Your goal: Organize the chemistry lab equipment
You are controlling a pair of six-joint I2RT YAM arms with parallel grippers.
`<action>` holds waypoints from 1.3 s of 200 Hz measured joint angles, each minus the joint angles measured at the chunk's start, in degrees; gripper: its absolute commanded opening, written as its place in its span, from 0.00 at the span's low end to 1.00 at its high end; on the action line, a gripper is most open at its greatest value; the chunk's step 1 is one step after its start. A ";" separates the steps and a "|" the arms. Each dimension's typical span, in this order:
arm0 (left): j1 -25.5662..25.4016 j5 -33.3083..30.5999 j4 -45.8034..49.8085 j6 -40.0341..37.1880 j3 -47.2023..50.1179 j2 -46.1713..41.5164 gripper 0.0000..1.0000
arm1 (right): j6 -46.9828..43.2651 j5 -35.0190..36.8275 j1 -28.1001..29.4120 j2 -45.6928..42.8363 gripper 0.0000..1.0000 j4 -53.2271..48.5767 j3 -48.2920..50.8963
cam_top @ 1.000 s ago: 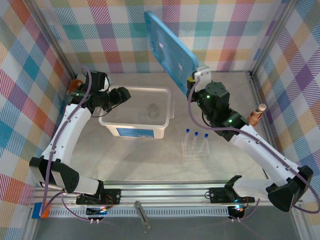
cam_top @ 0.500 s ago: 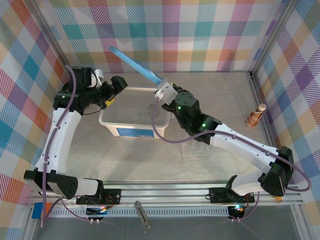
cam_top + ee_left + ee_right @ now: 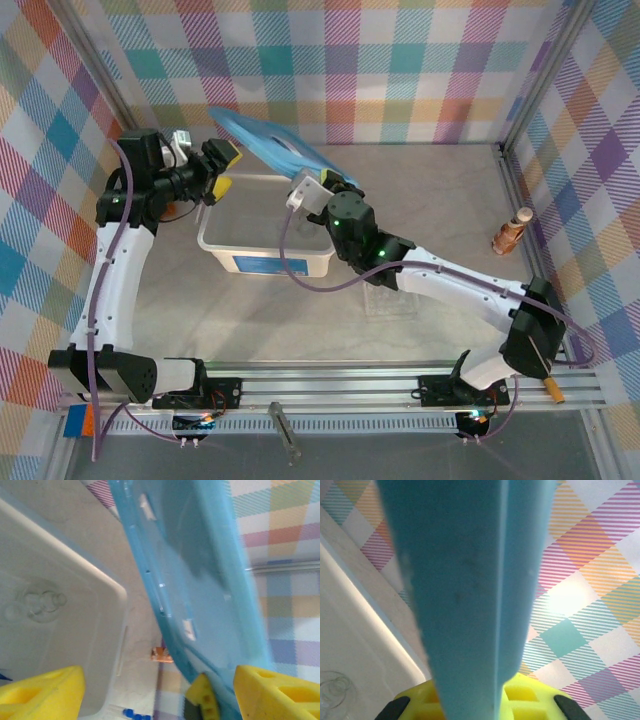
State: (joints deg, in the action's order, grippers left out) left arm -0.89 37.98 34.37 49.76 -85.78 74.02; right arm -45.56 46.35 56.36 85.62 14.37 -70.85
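My right gripper (image 3: 327, 181) is shut on the lower end of a blue bin lid (image 3: 270, 140), which hangs tilted over the back of the white bin (image 3: 262, 262). In the right wrist view the lid (image 3: 470, 580) rises from between the yellow pads (image 3: 530, 700). My left gripper (image 3: 223, 170) stands open at the bin's back left corner, and the lid is beyond its yellow fingers (image 3: 280, 690). Round clear glassware (image 3: 40, 602) lies inside the bin. The clear tube rack (image 3: 392, 302) sits partly under the right arm, and blue tube caps (image 3: 132, 713) show in the left wrist view.
A brown bottle-shaped object (image 3: 510, 232) stands by the right wall. A thin dark tool (image 3: 284, 432) lies in front of the rail at the near edge. Checked walls close in the back and both sides. The right arm stretches across the table's middle.
The right arm has swung the blue lid from the back right leftward and lowered it over the bin. The left gripper has drawn back to the bin's rear left corner, by the lid's edge.
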 measured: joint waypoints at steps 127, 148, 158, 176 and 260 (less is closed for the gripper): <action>2.54 1.46 -13.60 12.55 4.79 1.70 0.54 | -7.61 1.25 5.55 1.95 0.00 6.32 0.79; 2.54 1.53 -14.91 13.99 5.16 2.03 0.40 | -8.72 1.27 6.29 2.10 0.00 7.48 0.81; 2.54 1.62 -15.54 14.03 5.35 2.16 0.32 | -9.29 1.25 6.40 2.12 0.00 7.74 0.83; 2.54 1.64 -16.61 15.56 5.40 2.36 0.18 | -10.05 1.64 6.40 2.49 0.00 8.63 0.90; 2.91 2.45 -21.22 21.55 6.88 2.49 0.00 | -12.41 2.91 6.97 3.82 0.19 11.76 1.81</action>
State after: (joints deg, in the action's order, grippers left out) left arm 2.02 40.42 13.15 71.31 -78.89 76.51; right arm -57.98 49.25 63.33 89.45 26.13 -69.04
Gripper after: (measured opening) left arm 0.163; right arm 0.131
